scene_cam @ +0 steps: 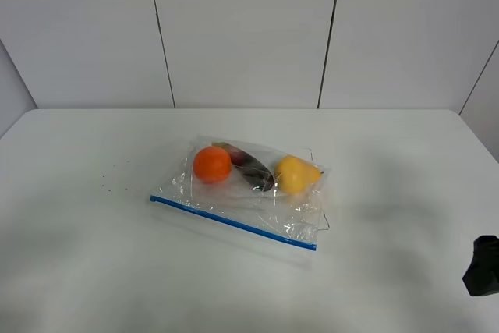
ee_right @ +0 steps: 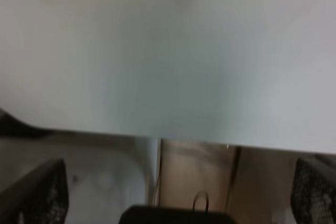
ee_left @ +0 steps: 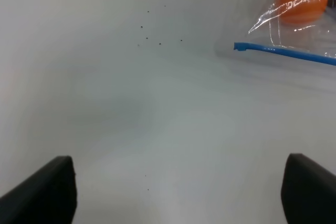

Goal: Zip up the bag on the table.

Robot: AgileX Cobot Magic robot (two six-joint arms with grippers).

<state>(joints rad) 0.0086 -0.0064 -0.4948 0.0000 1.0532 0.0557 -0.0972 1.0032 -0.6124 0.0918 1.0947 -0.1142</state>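
Note:
The clear crinkly bag [scene_cam: 249, 196] lies flat in the middle of the white table [scene_cam: 86, 263]. Its blue zipper strip [scene_cam: 234, 221] runs along the near edge. An orange fruit [scene_cam: 212, 164], a dark purple piece [scene_cam: 254, 171] and a yellow fruit [scene_cam: 296, 174] show through it. The left wrist view shows the bag's corner [ee_left: 294, 24] and the strip's end [ee_left: 247, 47], well away from my open, empty left gripper [ee_left: 178, 195]. My right gripper [ee_right: 178, 192] is open and empty at the table's edge [ee_right: 168, 136]. Only a black part of the right arm [scene_cam: 483, 267] shows in the exterior view.
Several small dark specks [scene_cam: 113, 177] lie on the table to the left of the bag and also show in the left wrist view [ee_left: 149, 38]. A white panelled wall [scene_cam: 242, 29] stands behind the table. Beyond the table's edge, the right wrist view shows floor and brown wood [ee_right: 194, 171].

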